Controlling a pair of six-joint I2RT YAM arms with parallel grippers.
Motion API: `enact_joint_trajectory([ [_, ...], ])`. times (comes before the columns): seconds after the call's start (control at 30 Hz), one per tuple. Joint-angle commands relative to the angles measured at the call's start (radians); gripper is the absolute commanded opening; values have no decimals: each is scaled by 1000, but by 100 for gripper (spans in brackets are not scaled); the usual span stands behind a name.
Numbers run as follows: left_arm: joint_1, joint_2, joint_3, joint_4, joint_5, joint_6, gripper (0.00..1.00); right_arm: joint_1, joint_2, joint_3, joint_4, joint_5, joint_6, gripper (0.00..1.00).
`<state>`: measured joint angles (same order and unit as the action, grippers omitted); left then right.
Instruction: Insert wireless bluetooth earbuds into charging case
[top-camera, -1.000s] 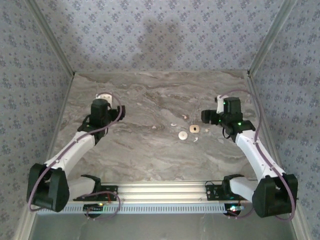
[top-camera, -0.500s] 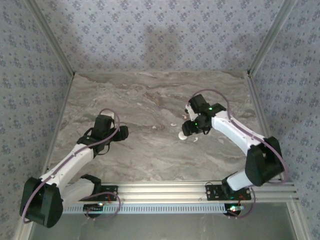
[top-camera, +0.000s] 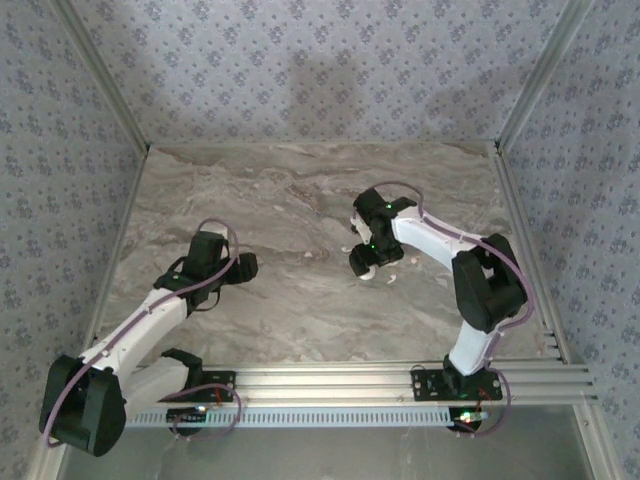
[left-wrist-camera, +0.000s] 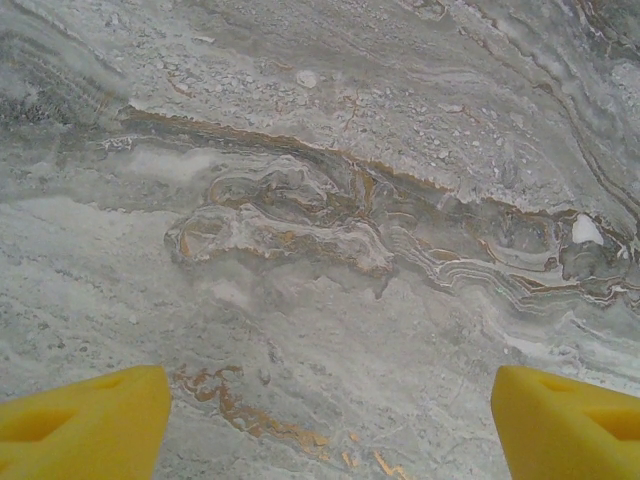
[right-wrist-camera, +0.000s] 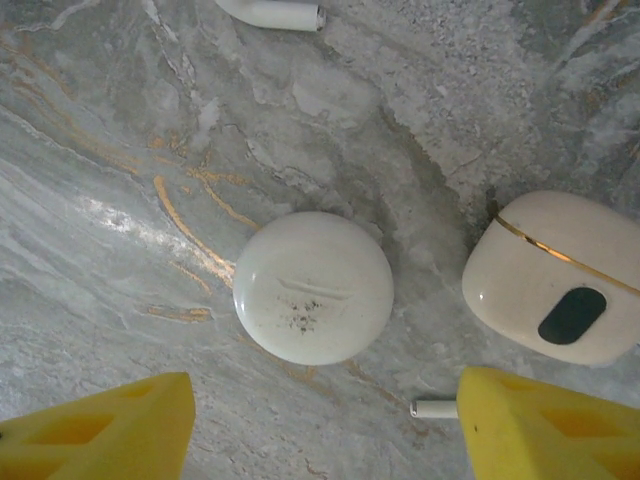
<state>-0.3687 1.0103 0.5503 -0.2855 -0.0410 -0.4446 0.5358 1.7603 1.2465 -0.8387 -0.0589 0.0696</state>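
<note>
inspecting the marble table (top-camera: 300, 190) from above, we find the right gripper (top-camera: 362, 262) lowered near the table's middle. the left gripper (top-camera: 243, 266) sits well apart from it, at its 9 o'clock.

right wrist view: the yellow fingers (right-wrist-camera: 95, 430) stand wide apart with nothing between them. we record this gripper as open and holding nothing. a round white disc (right-wrist-camera: 313, 287) lies flat on the marble, just ahead of the gap between the fingers. the charging case (right-wrist-camera: 558, 277) is cream and squarish with rounded corners, a gold line and a dark oval patch. it lies at 3 o'clock of the disc, near it but not touching.

we find the earbuds on the marble, outside the case. the first earbud (right-wrist-camera: 270, 12) lies at 12 o'clock of the disc, cut off by the view's upper edge. the second earbud (right-wrist-camera: 432, 408) shows only its stem at 5 o'clock of the disc, just beside the finger at the view's 4 o'clock; that finger hides the rest.

left wrist view: the left gripper's yellow fingers (left-wrist-camera: 80, 420) are spread wide over bare marble, gripping nothing. a small white bit (left-wrist-camera: 587, 230) lies at the view's 3 o'clock, too small for us to identify.
</note>
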Motion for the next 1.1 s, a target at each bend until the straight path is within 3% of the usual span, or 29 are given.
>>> enact_joint_trajectory([
  [0.0, -4, -14, -12, 10, -3, -14, 84, 10, 42, 36, -22, 2, -16, 73],
  [0.47, -3, 6, -2, 22, -8, -8, 84, 19, 141, 60, -5, -14, -11, 72],
  [0.87, -4, 19, -1, 30, -5, -9, 84, 28, 179, 56, 9, -4, -10, 59],
  [1.07, -5, 5, 0, 35, 27, 12, 82, 30, 110, 14, 69, 6, -1, 50],
])
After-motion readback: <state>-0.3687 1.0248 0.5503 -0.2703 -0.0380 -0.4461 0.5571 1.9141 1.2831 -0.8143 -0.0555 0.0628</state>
